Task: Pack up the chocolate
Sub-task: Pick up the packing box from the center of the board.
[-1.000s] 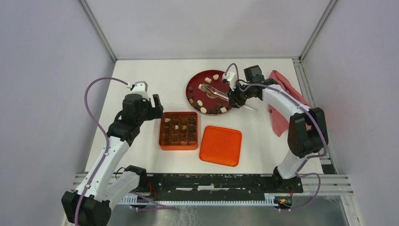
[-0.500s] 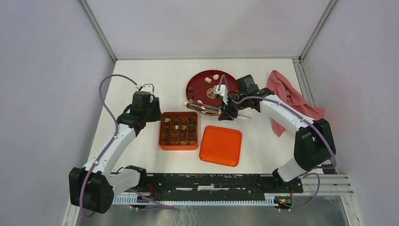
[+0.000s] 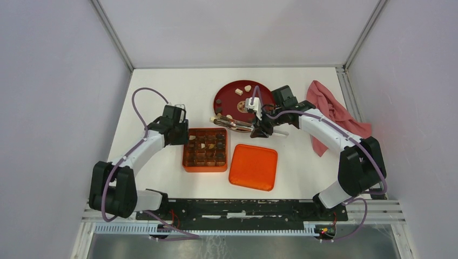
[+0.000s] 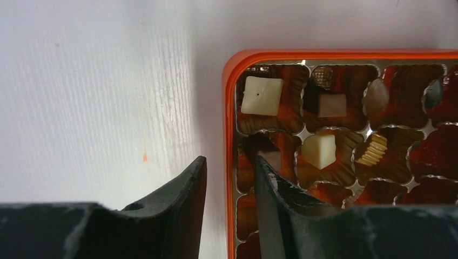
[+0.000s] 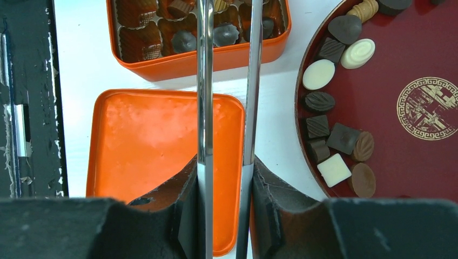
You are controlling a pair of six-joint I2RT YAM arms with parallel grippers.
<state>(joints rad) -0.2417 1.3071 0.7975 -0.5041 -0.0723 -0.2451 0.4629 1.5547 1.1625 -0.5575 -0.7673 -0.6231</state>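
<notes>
Many chocolates [image 5: 318, 74] on red plate [image 5: 405, 151], orange box [image 5: 173, 66] seemingly part-filled

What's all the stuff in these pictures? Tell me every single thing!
box: one, orange, middle of the table, partly filled
lid: one, orange, flat on the table, right of the box
plate: one, dark red, behind the box
chocolates: many, brown and cream, some on the plate, some in the box
tongs: one pair, silver, in the right gripper
cloth: one, pinkish red, right edge of the table
table: one, white
left gripper: black, open, fingers either side of the box's rim
right gripper: black, shut on the tongs
</notes>
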